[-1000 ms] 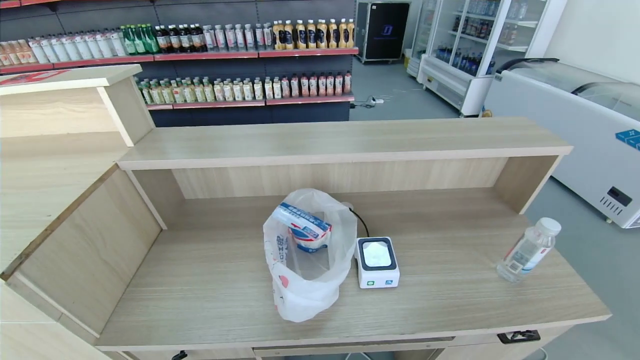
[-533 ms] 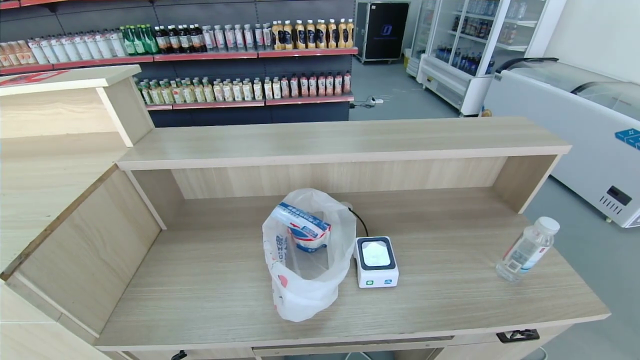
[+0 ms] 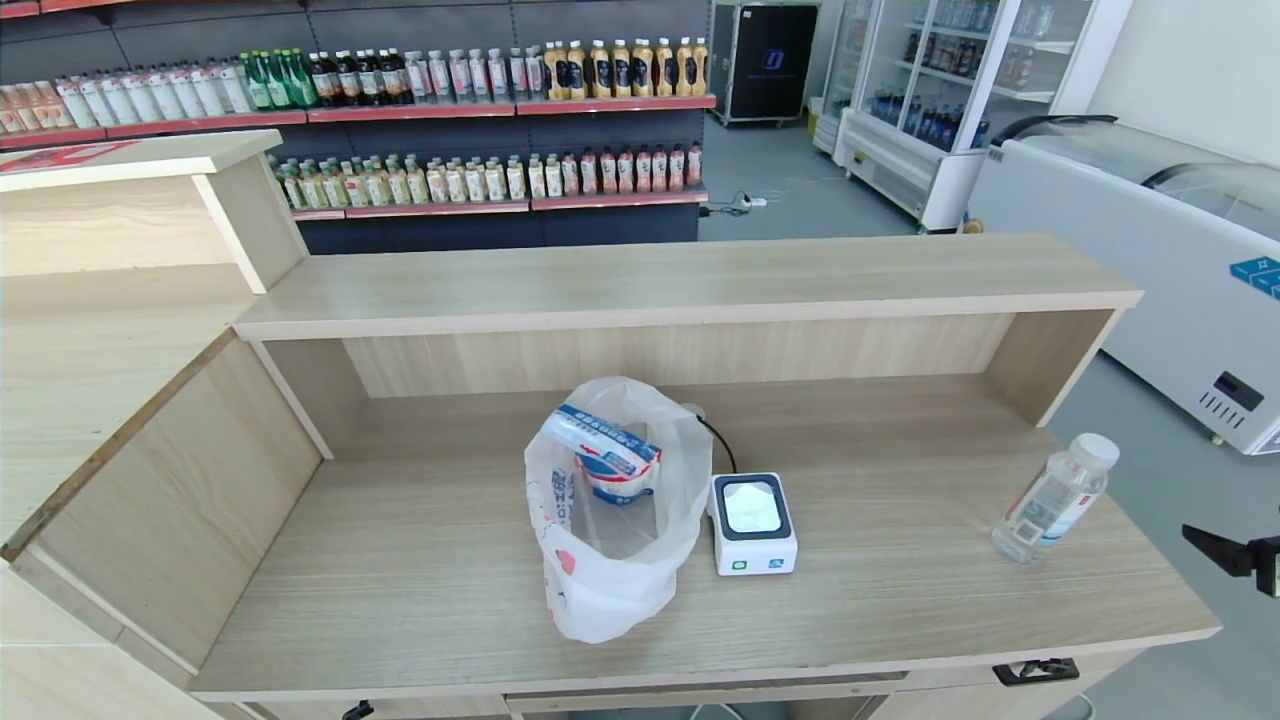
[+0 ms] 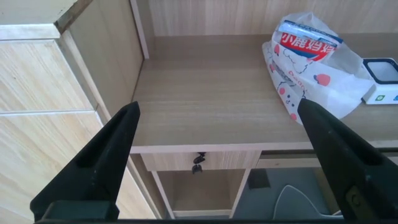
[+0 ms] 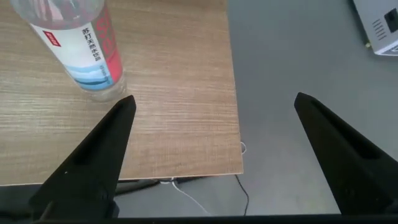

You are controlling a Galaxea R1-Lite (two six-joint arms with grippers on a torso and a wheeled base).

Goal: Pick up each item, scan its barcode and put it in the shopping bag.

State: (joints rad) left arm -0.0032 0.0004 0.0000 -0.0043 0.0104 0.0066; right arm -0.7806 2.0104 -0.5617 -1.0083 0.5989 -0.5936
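Now, in the head view, the right tool (image 3: 1236,553) shows at the right edge, beyond the end of the tabletop (image 3: 900,600), where half a second ago nothing stood. The bottle (image 3: 1055,498) stands upright near that end, as before. The shopping bag (image 3: 610,520) and the scanner (image 3: 755,522) just beside it have not shifted either. A packet (image 3: 610,455) already sits in the bag's open mouth, so the bottle looks like the item left. I judge that the right arm is starting its approach to pick it up. From here only a dark tip of the tool can be seen, and it touches nothing.

From the left wrist view, the left tool (image 4: 217,104) has its two fingers spread wide with nothing between them. It hangs in front of the tabletop's front edge, well apart from the bag (image 4: 311,68) and the scanner (image 4: 382,74). It seems to have no part in this step.

From the right wrist view, the right tool (image 5: 214,98) is likewise spread wide and empty. It is poised over the corner of the tabletop and the floor beside it. The bottle (image 5: 78,46) stands near one finger but apart from it, outside the gap. The tool must therefore come across before it can close on the bottle.
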